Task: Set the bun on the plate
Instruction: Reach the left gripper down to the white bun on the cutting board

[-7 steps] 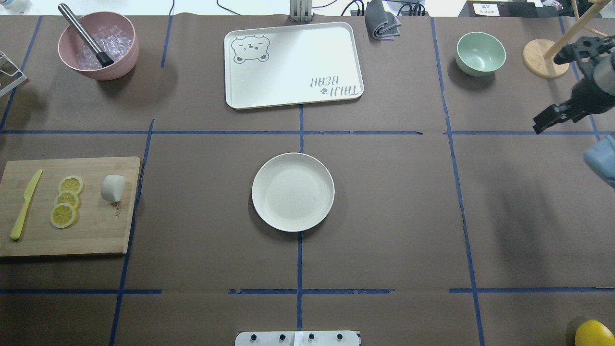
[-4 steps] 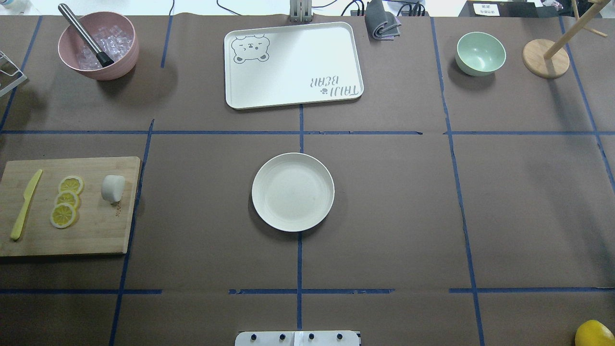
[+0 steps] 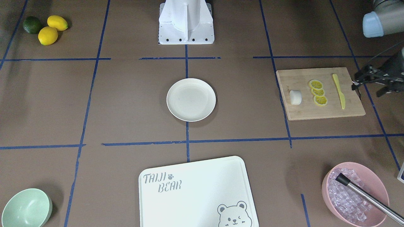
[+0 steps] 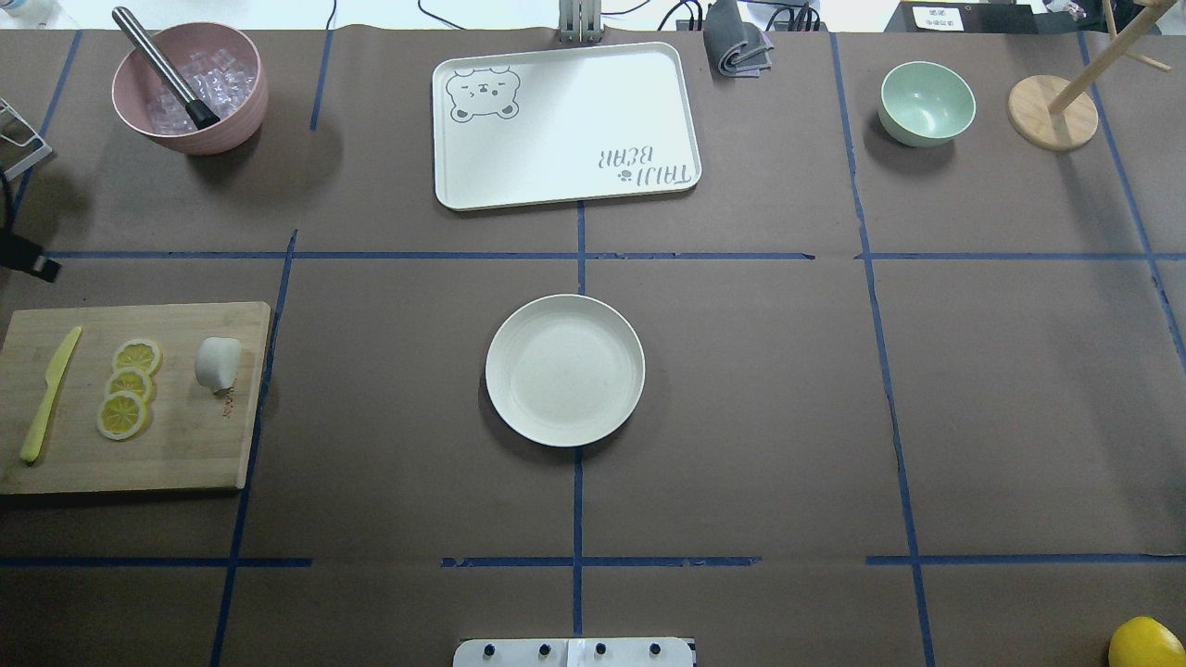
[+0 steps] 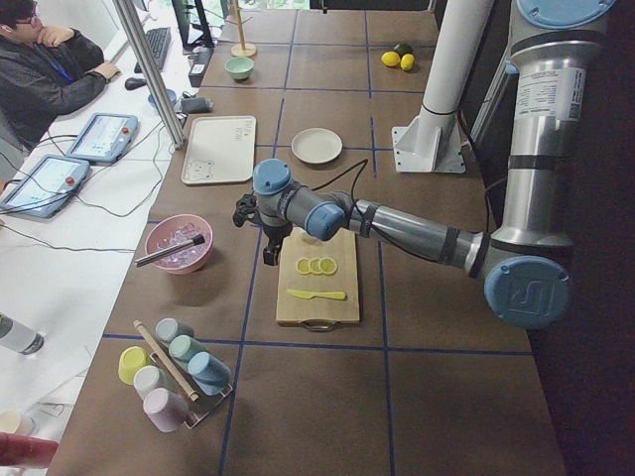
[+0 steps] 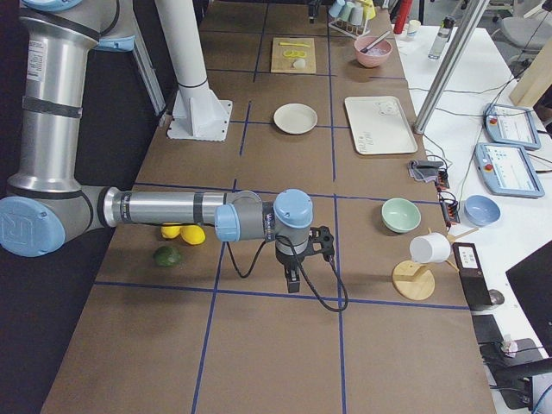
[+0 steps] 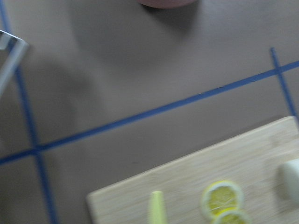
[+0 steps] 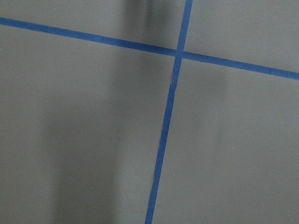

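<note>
The bun, a small white stub, lies on the wooden cutting board at the table's left, beside the lemon slices. It also shows at the right edge of the left wrist view, the bun. The empty cream plate sits mid-table, far from the bun. My left gripper hovers open just beyond the board's outer far corner, holding nothing. My right gripper hangs over bare table near the mint bowl; it is open.
A yellow knife lies on the board. A pink bowl of ice with a metal tool stands back left, the bear tray back centre, the mint bowl and a wooden stand back right. A lemon is front right.
The right arm has left the overhead view at its right edge. The left gripper's tip has come in at the left edge, above the cutting board.
</note>
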Controlling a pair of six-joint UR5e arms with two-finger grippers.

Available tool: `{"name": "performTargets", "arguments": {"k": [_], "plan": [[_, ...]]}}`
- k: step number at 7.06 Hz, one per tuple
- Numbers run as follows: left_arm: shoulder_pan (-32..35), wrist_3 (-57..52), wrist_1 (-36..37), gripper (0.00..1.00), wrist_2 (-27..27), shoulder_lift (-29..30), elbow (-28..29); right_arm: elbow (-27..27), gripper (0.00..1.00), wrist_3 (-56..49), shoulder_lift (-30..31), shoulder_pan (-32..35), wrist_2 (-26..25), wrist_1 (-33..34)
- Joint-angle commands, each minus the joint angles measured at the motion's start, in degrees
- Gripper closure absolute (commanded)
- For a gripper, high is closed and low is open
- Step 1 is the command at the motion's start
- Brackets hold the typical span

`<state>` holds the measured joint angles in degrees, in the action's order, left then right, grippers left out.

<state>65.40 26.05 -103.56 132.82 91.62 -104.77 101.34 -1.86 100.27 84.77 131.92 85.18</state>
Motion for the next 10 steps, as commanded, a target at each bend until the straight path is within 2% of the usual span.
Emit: {"name": "performTargets", "arguments": {"k": [1, 3, 6, 7, 8, 9, 10], "plan": [[-12.79, 18.37, -1.81, 0.0, -9.29, 2.59, -2.64, -0.09, 0.0, 0.01, -0.07, 0.04, 0.09, -0.01], [-16.27, 21.06, -7.94, 0.0, -10.21, 4.01, 2.27, -0.27, 0.0, -0.08, -0.34, 0.04, 0.09, -0.01], [-19.26, 21.06, -9.03, 0.0, -10.83, 5.23, 6.15, -0.44, 0.0, -0.08, -0.34, 0.04, 0.09, -0.01], [-19.78, 21.06, -8.94, 0.05, -11.0, 5.24, 6.24, -0.44, 0.0, -0.08, -0.34, -0.04, 0.0, -0.01], [-20.05, 21.23, -8.86, 0.43, -11.44, 5.15, 6.33, -0.53, 0.0, -0.16, -0.34, 0.04, 0.0, -0.01], [-20.05, 21.24, -8.77, 0.63, -11.44, 5.15, 6.25, -0.27, 0.0, -0.08, -0.34, 0.04, 0.09, -0.01], [-20.05, 21.24, -8.77, 0.69, -11.53, 5.15, 6.16, -0.18, 0.0, -0.08, -0.25, 0.04, 0.09, -0.01]]}}
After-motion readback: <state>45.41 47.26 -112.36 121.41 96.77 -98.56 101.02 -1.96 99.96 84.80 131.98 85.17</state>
